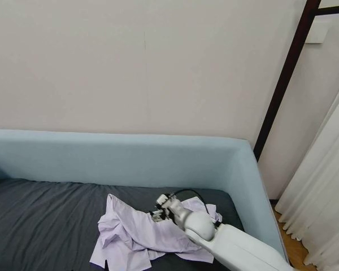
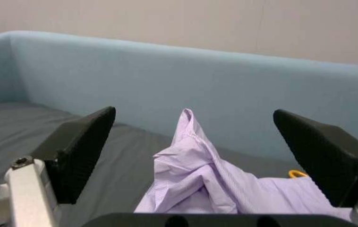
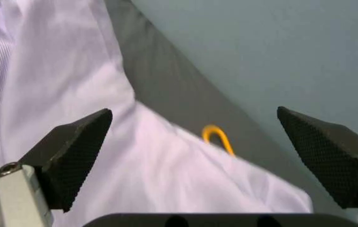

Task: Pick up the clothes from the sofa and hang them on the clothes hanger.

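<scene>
Toward the lower middle of the head view, a crumpled lilac shirt (image 1: 137, 236) is being carried by the dark grey seat cushion (image 1: 39, 217) of a light-blue sofa (image 1: 130, 161), closer to the sofa's right end than to its left. From the lower right corner of that view the white right arm (image 1: 237, 245) is being held out across the cushion. The right gripper (image 1: 160, 210) is being held at the shirt's upper edge, over the cloth nearest the backrest. As seen by the right wrist camera, its jaws are being held spread wide above the pale fabric, with nothing being pinched between them; whether the cloth is being touched cannot be told. A small curved yellow piece (image 3: 217, 137) is being partly covered by the shirt's edge, just beside the strip of cushion running along the backrest. The left gripper (image 2: 193, 114) is being held low over the cushion, its jaws likewise spread with nothing between them, and is being pointed at a raised peak of the shirt. At the upper right of the head view, a dark slanted pole (image 1: 283, 79) is being shown against the cream wall (image 1: 130, 68), with a white curtain (image 1: 327, 197) hanging at the right edge.
</scene>
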Robot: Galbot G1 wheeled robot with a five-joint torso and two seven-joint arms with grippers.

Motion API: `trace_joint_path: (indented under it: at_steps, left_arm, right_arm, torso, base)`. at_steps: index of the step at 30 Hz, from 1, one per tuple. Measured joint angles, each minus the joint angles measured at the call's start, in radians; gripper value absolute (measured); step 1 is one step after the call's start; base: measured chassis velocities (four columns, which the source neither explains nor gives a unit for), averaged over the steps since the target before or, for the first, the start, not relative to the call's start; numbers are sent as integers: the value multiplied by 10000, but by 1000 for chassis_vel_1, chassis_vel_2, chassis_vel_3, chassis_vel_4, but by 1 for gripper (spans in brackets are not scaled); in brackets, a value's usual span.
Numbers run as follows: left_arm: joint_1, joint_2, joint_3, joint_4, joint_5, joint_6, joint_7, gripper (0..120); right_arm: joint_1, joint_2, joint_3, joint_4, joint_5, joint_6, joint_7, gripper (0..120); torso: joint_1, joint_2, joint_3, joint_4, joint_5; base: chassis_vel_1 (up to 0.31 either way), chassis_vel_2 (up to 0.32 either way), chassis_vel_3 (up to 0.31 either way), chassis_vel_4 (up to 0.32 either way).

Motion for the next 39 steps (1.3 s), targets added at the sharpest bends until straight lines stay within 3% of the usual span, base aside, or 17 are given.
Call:
trace_joint_path:
  at_steps: [4,13,21,30,39]
  left_arm:
    - [-36,70,17,29,4,20,6,99]
    - [-31,176,35,31,16,34,10,99]
    - [0,192,41,-9,23,36,12,99]
    - [51,177,-50,-23,-6,5,5,99]
    - [109,81,-64,-86,8,4,2,99]
  right_arm:
    - [-1646,-1230,1282,710,-533,347,-326,100]
    - [-4003,-2323,3028,457,-458,721,-1126,100]
    - [-4257,-2265,3206,-99,-622,944,-1455,100]
    - [-4736,-1938,3004,-1164,-2039,1251,-2067,100]
    - [-4470,-1213,2953,-1801,-1195,1430,-1933,100]
  torso:
    - [0,2,-1,-3,-4]
    - [0,2,-1,0,-5]
    - [0,2,0,0,-3]
    - [0,1,0,-3,-5]
    - [1,0,1,0,-6]
  base:
    - [0,0,0,0]
    - [0,0,0,0]
    - [0,0,0,0]
    - [0,0,0,0]
    - [0,0,0,0]
